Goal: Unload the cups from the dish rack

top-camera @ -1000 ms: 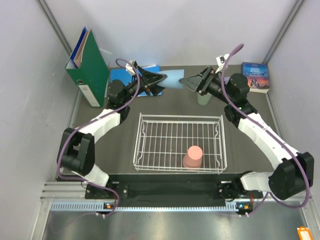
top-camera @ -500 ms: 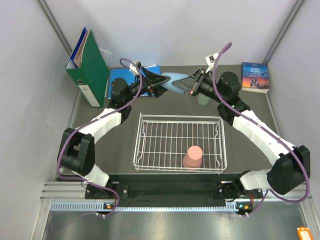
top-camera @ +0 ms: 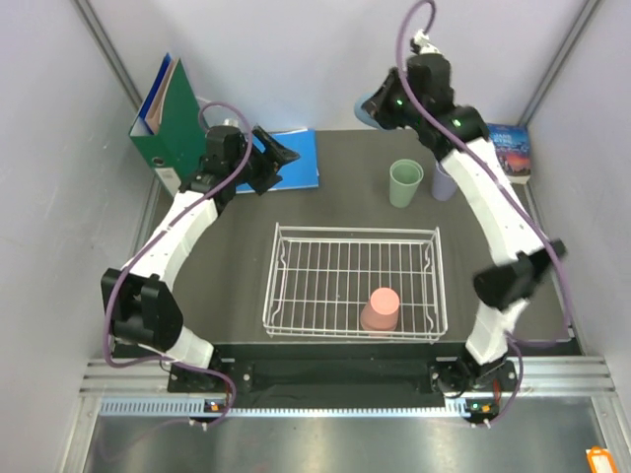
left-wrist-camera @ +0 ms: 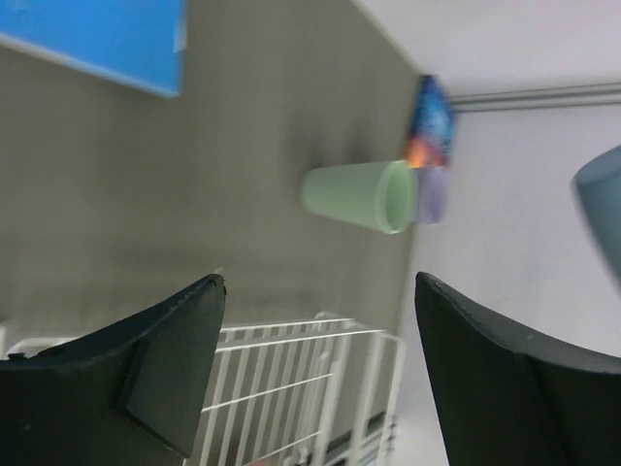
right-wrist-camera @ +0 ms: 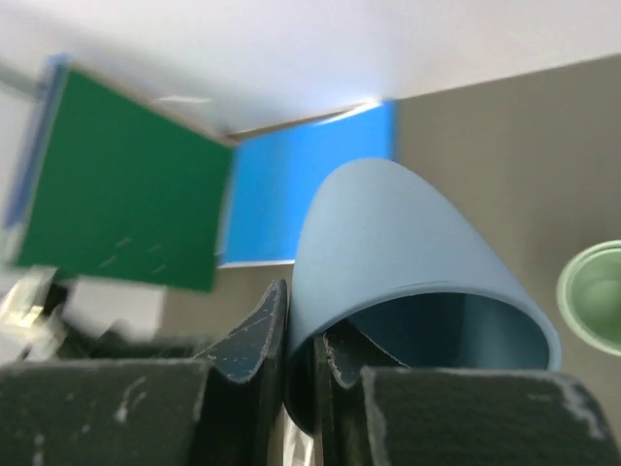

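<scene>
**Dusty blue cup lifted clear of the rack; one cup left inside**

From the top external camera, the white wire dish rack (top-camera: 355,233) is seen in the middle of the dark tabletop (top-camera: 237,258). A single salmon pink cup (top-camera: 380,308) is held in it, near its near-right corner, closed end up. Beyond the rack's far-right corner, the sage green cup (top-camera: 404,183) is stood upright on the tabletop, mouth up. The lavender cup (top-camera: 443,181) is set just beside it and is partly hidden by the right arm. The dusty blue cup (top-camera: 367,108) is carried high above the far edge by the right tool (top-camera: 381,105). The left tool (top-camera: 278,166) is held with its fingers spread and nothing between them, over a blue folder (top-camera: 301,158). A green binder (top-camera: 175,133) is propped in the far-left corner, and a book (top-camera: 506,150) lies at the far right.

In the left wrist view, the two dark fingers are seen wide apart. Beyond them lie a corner of the rack and the green and lavender cups, touching or nearly so.

In the right wrist view, the blue cup's wall is pinched at the rim, one finger inside and one outside. Its interior is seen to hold nothing, as is the green cup's at the right edge.
</scene>
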Tool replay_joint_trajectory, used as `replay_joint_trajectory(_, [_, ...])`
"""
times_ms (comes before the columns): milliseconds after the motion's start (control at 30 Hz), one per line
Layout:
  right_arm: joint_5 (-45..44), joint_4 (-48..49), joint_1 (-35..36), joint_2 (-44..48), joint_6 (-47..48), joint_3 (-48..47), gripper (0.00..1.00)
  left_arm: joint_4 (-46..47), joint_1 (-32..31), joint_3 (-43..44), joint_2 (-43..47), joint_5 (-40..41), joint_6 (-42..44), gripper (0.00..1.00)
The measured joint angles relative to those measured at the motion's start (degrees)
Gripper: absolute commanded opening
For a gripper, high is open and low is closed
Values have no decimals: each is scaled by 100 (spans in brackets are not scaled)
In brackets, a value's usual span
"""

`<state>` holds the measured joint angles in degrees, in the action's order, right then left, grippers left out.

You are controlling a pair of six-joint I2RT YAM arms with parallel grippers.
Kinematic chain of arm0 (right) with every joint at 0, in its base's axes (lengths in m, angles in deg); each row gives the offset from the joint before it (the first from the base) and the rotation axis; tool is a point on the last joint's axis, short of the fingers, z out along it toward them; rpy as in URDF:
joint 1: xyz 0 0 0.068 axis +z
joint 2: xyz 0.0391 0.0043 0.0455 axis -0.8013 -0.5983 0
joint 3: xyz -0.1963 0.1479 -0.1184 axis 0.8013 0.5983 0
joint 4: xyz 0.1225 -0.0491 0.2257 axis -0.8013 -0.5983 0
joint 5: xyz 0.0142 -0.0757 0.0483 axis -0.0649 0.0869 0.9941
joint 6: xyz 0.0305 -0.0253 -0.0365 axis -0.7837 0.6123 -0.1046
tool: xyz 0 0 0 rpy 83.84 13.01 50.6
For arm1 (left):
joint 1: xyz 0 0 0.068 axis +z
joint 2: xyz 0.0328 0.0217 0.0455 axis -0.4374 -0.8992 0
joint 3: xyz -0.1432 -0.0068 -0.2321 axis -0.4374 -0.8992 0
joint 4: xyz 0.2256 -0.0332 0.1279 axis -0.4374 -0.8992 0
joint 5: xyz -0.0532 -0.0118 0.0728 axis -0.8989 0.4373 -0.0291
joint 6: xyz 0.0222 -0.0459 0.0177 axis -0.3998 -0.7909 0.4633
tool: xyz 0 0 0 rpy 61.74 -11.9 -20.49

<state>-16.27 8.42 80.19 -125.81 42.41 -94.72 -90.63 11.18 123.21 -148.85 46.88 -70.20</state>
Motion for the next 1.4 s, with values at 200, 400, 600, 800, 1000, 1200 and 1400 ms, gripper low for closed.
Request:
replay_joint_trajectory(200, [-968, -1945, 20, -1810, 170, -1569, 0, -1353, -59, 66, -74, 699, 570, 81])
replay_joint_trajectory(400, [-1032, -2754, 107, -1912, 319, -667, 0, -1827, -59, 66, -96, 1025, 837, 79])
replay_joint_trajectory(600, [-1023, -2575, 348, -1906, 378, -229, 0, -1952, -72, 66, -243, 1067, 931, 78])
replay_joint_trajectory(800, [-933, -2500, 420, -1989, 435, -111, 0, -1985, -96, 68, -321, 1051, 953, 78])
replay_joint_trajectory(1000, [-846, -2406, 415, -2524, 568, -439, 0, -2022, -114, 68, -387, 1038, 970, 78])
replay_joint_trajectory(1200, [-713, -2376, 404, -3150, 656, -728, 4, -2063, -125, 66, -450, 1043, 1038, 78])
replay_joint_trajectory(1400, [-568, -2361, 402, -3261, 693, -769, 24, -2081, -129, 66, -481, 1049, 1082, 78])
